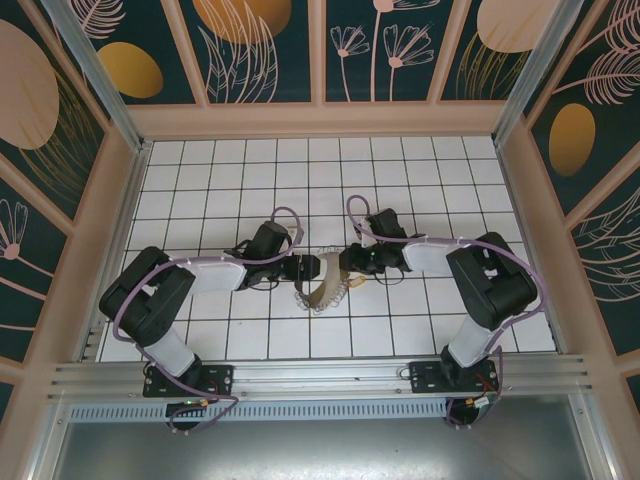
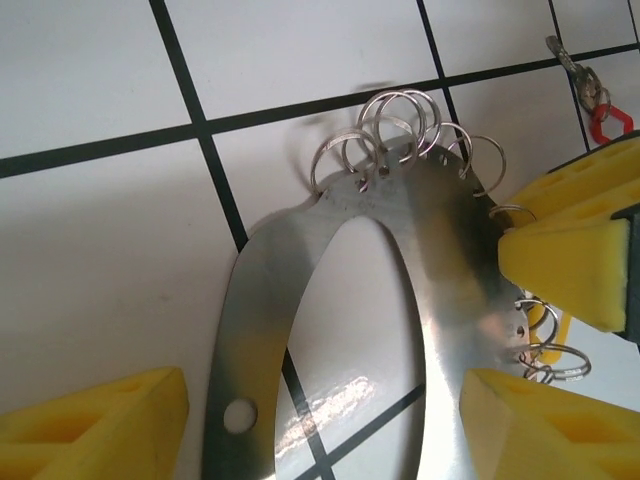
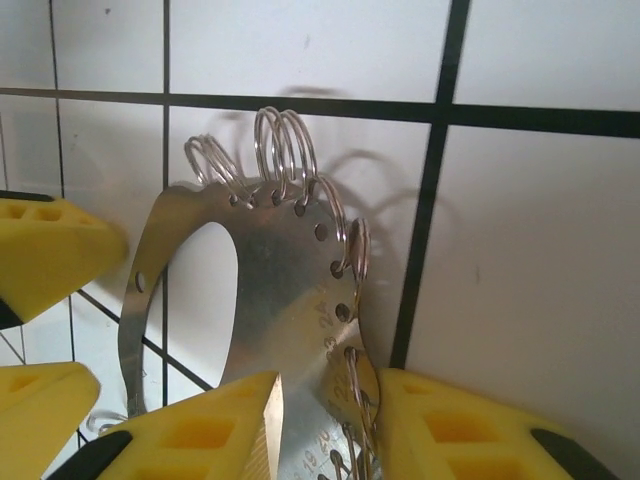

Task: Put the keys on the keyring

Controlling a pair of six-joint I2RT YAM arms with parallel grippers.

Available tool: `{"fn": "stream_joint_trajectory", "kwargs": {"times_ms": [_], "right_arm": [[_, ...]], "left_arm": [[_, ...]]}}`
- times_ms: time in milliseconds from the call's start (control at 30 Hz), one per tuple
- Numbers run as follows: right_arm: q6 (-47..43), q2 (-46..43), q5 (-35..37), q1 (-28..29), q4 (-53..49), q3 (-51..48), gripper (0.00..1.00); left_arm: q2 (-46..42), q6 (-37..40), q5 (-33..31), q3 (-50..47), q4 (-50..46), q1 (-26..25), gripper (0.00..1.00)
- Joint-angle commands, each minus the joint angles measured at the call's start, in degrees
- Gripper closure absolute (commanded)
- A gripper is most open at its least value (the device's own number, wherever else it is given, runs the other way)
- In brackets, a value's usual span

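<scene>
Both claws meet at the keyring [image 1: 322, 290] mid-tabletop [image 1: 250, 170]; we see the right claw [image 3: 328, 400] clenched on its band and the left claw [image 2: 325, 400] released, fingers [image 2: 100, 420] straddling the hoop. Its long axis runs across the left claw's reach, toward the front of the table.

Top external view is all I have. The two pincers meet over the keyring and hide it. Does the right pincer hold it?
Observer: It seems so. In the right wrist view the flat band of the keyring sits between the fingers of the right pincer, raised off the table.
Operator: And the left pincer?
Observer: The left pincer is open around the ring; one finger is clearly apart from the band.
Operator: Where is a key?
Observer: The key with the red tag lies on the table beyond the ring, not on any of the small rings.
</scene>
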Motion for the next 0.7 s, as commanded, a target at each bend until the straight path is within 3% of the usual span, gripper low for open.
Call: {"fn": "stream_joint_trajectory", "kwargs": {"times_ms": [0, 667], "right_arm": [[1.89, 1.13, -2.75, 0.13, 4.90, -1.65, 0.71], [7.14, 0.68, -9.92, -1.30, 17.75, -4.91, 0.85]], "left_arm": [[2.47, -1.57, 3.59, 0.02, 0.27, -0.12, 0.30], [4.19, -1.74, 6.92, 0.47, 3.33, -0.13, 0.41]]}}
